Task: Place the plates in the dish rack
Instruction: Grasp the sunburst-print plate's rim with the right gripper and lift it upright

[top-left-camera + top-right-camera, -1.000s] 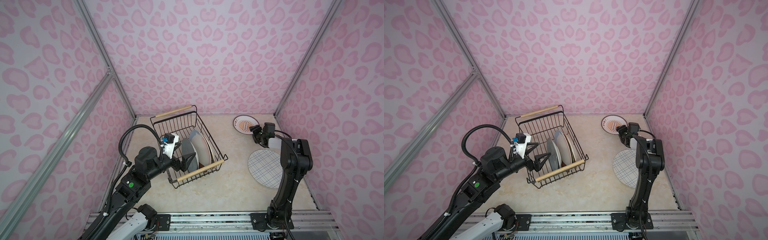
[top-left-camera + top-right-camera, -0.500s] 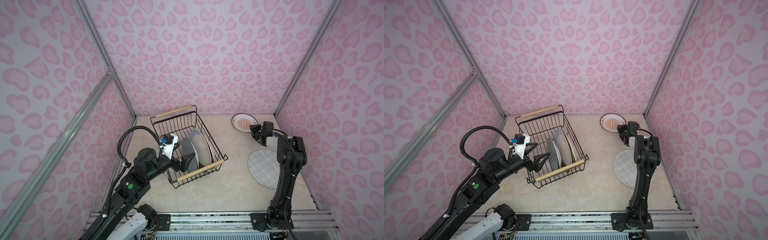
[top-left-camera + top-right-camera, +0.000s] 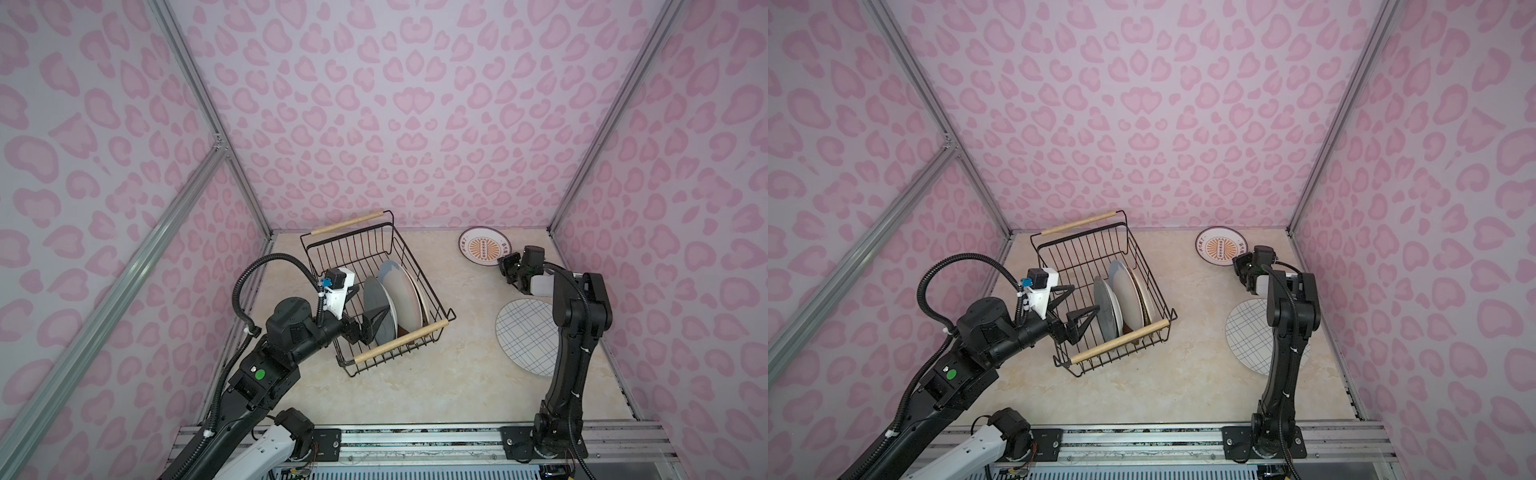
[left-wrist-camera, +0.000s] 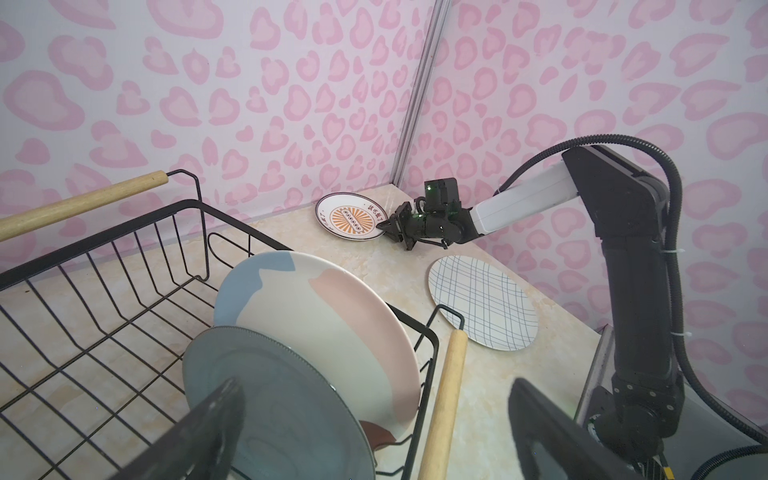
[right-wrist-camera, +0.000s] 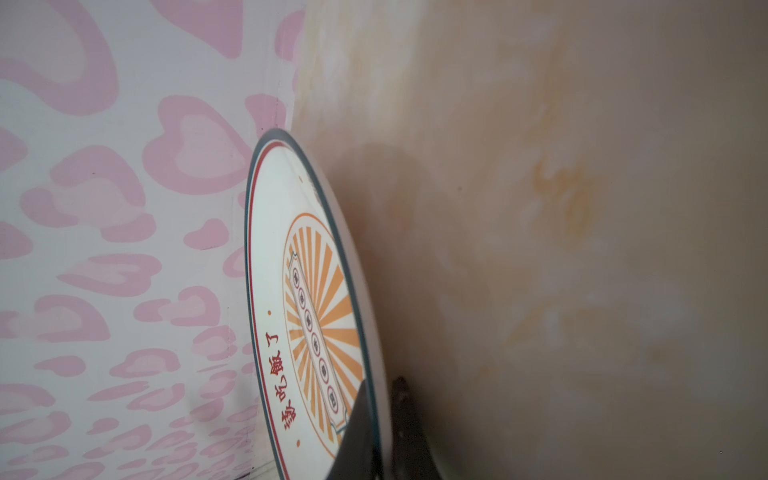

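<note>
The right pincer (image 3: 508, 268) is closed on the near rim of the sunburst plate (image 3: 481, 248). This plate lies on the bench (image 3: 436, 374) close to the back wall (image 3: 415, 124), well apart from the dish rack (image 3: 353, 232). The left pincer (image 3: 1086, 297) is held wide open and empty above the rack with the grey plate (image 3: 1105, 309), which stands on edge with the pastel plate (image 4: 324, 316) behind it. The grid plate (image 3: 525, 332) lies flat on the bench and is partly hidden by the right arm in both top views.

Only a thin edge is gripped, so it is judged that the plate can turn or slip between the fingers when it is lifted. Its far edge can also be pushed against the wall. On the way to the rack, the wooden handle (image 3: 401, 340) could be struck.

The grip itself is shown only in the right wrist view, where one finger (image 5: 361, 424) is seen over the plate face and the other below the rim. In both top views this is too small to tell. The colours of the pastel plate are given most clearly by the left wrist view
</note>
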Controlling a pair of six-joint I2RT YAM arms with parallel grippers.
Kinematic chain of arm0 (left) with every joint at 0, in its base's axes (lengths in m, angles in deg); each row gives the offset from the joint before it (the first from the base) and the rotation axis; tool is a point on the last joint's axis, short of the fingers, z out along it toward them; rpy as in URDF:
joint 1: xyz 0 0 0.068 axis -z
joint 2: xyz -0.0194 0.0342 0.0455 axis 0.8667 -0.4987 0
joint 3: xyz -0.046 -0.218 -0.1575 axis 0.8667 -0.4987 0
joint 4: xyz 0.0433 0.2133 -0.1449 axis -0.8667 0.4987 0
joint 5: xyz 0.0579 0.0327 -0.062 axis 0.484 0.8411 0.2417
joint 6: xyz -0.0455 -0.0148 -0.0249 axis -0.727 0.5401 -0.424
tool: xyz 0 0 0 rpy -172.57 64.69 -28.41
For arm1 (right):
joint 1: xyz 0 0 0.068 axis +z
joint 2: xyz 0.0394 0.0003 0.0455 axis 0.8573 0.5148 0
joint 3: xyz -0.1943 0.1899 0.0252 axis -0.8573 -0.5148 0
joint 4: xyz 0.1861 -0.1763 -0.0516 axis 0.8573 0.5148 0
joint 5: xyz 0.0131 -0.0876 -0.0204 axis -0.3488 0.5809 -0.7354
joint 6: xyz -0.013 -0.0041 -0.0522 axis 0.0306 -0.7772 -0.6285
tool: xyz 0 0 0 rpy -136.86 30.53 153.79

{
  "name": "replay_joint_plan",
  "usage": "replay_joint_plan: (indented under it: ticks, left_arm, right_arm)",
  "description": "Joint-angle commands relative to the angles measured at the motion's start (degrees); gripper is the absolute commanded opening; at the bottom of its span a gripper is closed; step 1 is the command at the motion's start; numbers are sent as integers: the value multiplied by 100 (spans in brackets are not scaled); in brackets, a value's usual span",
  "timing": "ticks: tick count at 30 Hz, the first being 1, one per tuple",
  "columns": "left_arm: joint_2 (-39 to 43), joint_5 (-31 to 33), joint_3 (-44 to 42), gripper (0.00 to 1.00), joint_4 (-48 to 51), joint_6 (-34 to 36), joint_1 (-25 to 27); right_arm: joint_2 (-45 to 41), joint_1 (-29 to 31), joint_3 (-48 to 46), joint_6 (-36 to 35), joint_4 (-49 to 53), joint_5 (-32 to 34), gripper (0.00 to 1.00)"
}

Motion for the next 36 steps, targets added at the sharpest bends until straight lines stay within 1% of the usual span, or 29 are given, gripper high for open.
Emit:
replay_joint_plan:
  ticks: [1, 3, 6, 11, 18, 22, 26, 31, 36]
  left_arm:
    - [4, 10, -32, 100, -252, -2, -5]
    - [6, 24, -40, 100, -253, -3, -5]
    - [3, 69, -41, 100, -252, 4, -5]
    - [12, 127, -54, 100, -263, -11, -5]
    - [39, 227, -101, 100, -323, -5, -5]
    - [38, 303, -144, 100, -362, 4, -5]
    - [57, 529, -230, 100, -467, 11, -5]
    - [35, 590, -260, 100, -518, 2, -5]
    - [-21, 700, -296, 97, -598, -104, -5]
  right_arm:
    - [5, 11, -124, -105, 234, 13, 4]
    - [-54, 13, -235, -60, 99, -11, 0]
    - [-225, 11, -408, -35, -89, -47, 0]
    - [-641, 17, -853, 275, -679, -141, 0]
    - [-1399, 63, -1360, 447, -920, -241, 0]
    - [-1914, 72, -1617, 481, -844, -304, 0]
    - [-2466, 98, -1871, 472, -720, -384, 0]
    - [-3083, 109, -2070, 356, -312, -545, 0]
    - [-3917, 134, -2340, 96, 333, -562, 0]
